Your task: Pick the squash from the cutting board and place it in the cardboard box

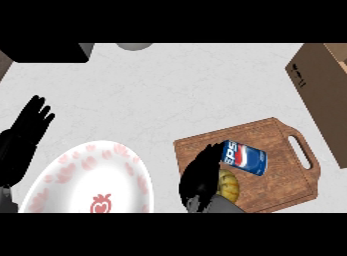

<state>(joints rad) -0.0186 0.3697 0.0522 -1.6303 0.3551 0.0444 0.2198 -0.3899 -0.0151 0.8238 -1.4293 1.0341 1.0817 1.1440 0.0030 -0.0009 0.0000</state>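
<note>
Left hand sits well left of the board, fingers straight and up, holding nothing, just beside the plate with pink print. Right hand is over the board's left part, fingers curled down on the squash, which lies on the board and shows yellow at the hand's right side. Blue can lies tilted on the board, touching the squash from above. Box is right of the board, near its handle, apart.
</note>
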